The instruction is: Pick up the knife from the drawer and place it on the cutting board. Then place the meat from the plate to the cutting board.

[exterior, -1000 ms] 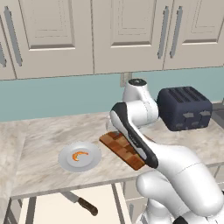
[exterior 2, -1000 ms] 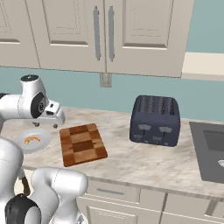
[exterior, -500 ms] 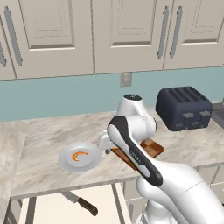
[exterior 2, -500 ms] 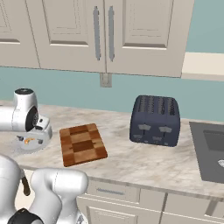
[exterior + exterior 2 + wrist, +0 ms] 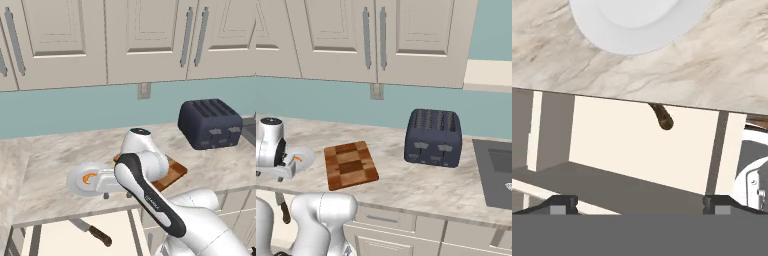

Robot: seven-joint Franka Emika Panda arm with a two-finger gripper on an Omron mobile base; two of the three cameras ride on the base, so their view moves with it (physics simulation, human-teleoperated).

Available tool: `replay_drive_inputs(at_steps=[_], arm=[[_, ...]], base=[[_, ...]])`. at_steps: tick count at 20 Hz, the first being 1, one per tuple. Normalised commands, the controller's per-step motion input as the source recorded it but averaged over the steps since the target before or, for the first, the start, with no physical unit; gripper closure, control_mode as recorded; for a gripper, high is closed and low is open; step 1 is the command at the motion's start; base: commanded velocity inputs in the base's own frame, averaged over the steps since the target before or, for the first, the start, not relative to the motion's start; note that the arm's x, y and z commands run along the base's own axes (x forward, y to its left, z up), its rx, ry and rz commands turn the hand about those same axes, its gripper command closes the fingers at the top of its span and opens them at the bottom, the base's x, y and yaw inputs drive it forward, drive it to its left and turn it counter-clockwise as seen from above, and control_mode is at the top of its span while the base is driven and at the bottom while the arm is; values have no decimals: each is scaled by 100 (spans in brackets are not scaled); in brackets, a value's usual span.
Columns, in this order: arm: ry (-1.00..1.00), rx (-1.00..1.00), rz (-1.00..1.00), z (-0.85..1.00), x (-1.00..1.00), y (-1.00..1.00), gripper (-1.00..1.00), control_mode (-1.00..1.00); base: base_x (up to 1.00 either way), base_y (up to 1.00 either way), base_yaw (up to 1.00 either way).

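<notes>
on the counter (image 5: 50, 165) the plate (image 5: 80, 184) lies left of the board (image 5: 350, 165), near the front edge, with the meat (image 5: 89, 178) on it. the toaster (image 5: 434, 137) stands well right of the board, toward the back. below the counter edge, the open drawer (image 5: 60, 240) holds the knife (image 5: 92, 232), in front of the plate. in the hand view the knife handle (image 5: 661, 117) pokes out under the counter edge.

Home kitchen — cream cabinets (image 5: 371, 40), marble counter (image 5: 406, 185), toaster (image 5: 433, 137), sink (image 5: 498, 175) etc.
</notes>
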Motion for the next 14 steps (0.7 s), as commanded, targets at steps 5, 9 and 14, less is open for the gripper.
replay_drive_inputs(at_steps=[5,9,14], arm=[[9,0,4,-44,-16,25,-100,-100],[5,0,1,-55,-25,21,-100,-100],[5,-3,1,-51,-22,33,-100,-100]], base=[[0,0,0],[0,0,0],[0,0,0]])
